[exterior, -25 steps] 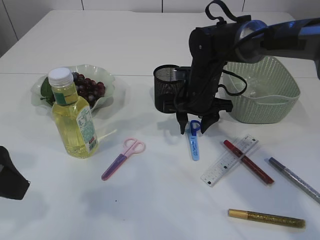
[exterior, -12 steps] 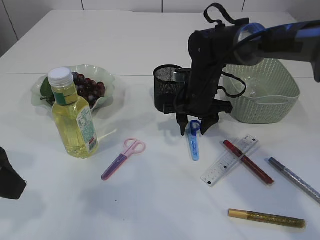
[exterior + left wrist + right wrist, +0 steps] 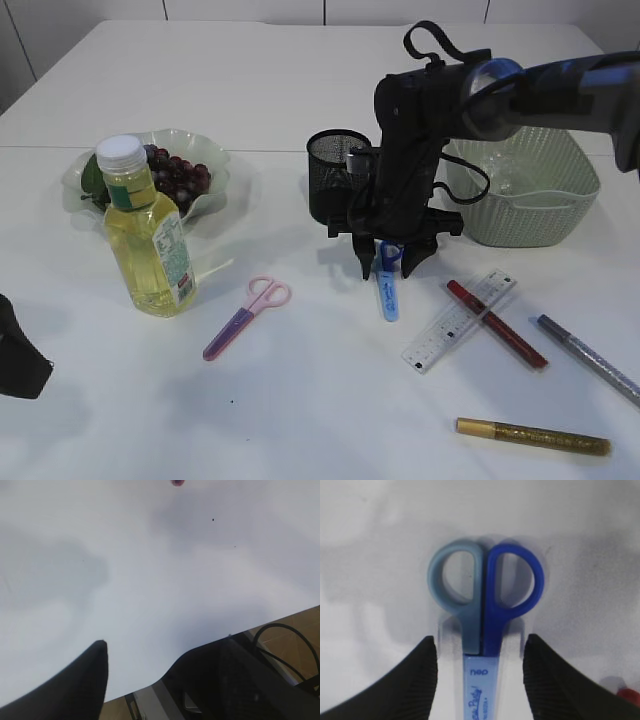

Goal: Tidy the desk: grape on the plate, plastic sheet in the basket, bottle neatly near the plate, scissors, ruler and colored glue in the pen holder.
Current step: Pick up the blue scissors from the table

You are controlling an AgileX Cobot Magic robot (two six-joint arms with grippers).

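My right gripper (image 3: 391, 267) is open and stands low over the blue scissors (image 3: 388, 282), one finger on each side of the neck below the handles (image 3: 485, 592). The fingers do not touch the scissors. The black mesh pen holder (image 3: 332, 175) stands just behind. Pink scissors (image 3: 246, 316) lie left of centre. A clear ruler (image 3: 460, 319) lies under a red glue pen (image 3: 497, 323); silver (image 3: 588, 359) and gold (image 3: 533, 436) glue pens lie at the right front. The yellow bottle (image 3: 146, 228) stands before the plate (image 3: 215, 160) of grapes (image 3: 178, 177). My left gripper (image 3: 18, 355) is open at the left edge.
A green basket (image 3: 530, 205) stands at the back right, with a clear sheet faintly visible inside. The left wrist view shows white table (image 3: 150, 580), a small dark red tip at the top, the table's edge and cables below it.
My right gripper has come down a little over the blue scissors' handles and stayed open. The left gripper has slid slightly farther off the left edge.
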